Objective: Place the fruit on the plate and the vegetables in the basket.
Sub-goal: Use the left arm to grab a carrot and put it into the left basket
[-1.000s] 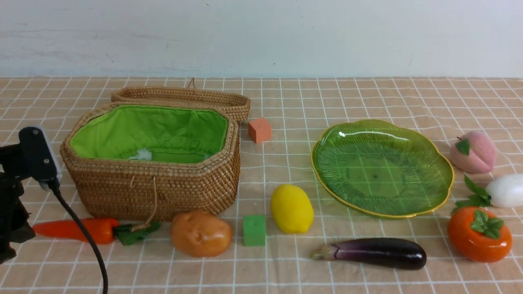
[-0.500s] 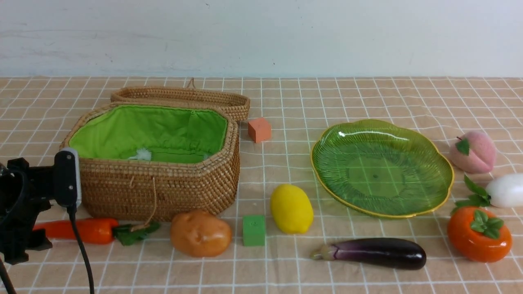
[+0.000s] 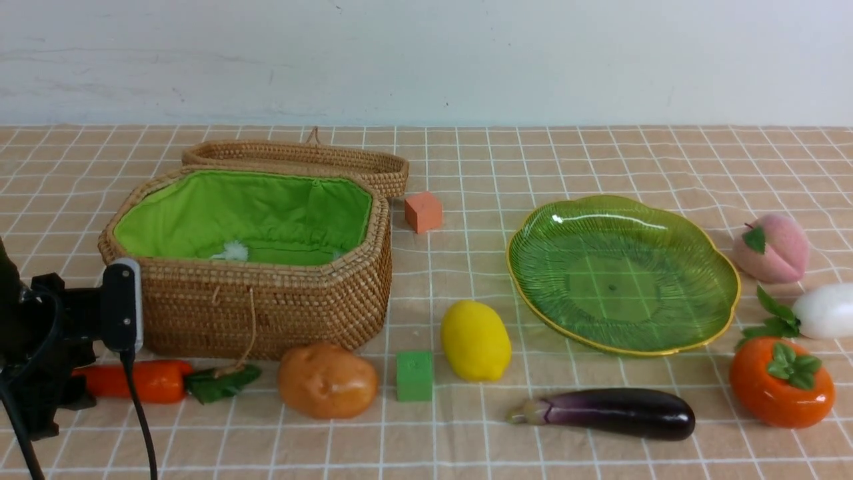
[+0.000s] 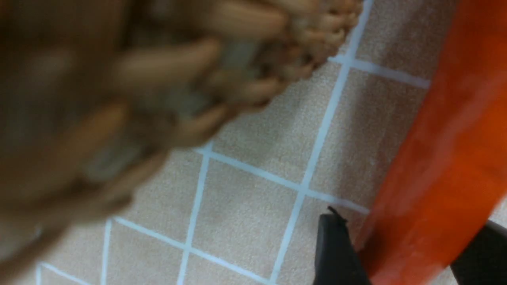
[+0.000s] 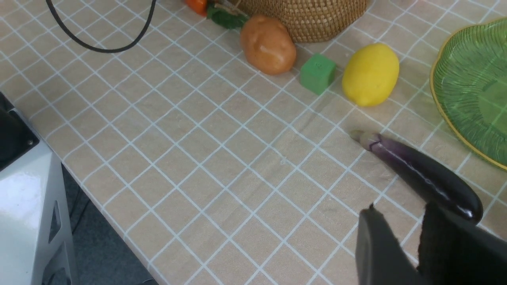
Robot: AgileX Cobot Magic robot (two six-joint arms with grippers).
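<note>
Carrot [image 3: 143,381] first: flat near the table's [image 3: 466,453] front-left corner, just in front of the basket [image 3: 266,313], leaves toward the potato [image 3: 326,381]. Straddled by the left gripper [image 4: 410,237], one dark finger on either side of the orange body. Cannot tell whether clamped or only set around it; wrist view too close and blurred. Not lifted.

Judged step: first vegetable pick. No vegetable visible in the basket, nothing on the plate [image 3: 516,280].

Next move, as a judgement: make the hold firm, raise clear of the woven rim, carry over the green lining, let go. Watch the basket wall close beside the fingers.

Further right along the front edge: potato, lemon [image 3: 476,341], eggplant [image 3: 613,413], persimmon [image 3: 781,381]. Radish [image 3: 823,310] and peach [image 3: 773,248] by the right edge, beside the plate.

Right gripper [image 5: 402,211] high above the table, fingers slightly parted, empty.
</note>
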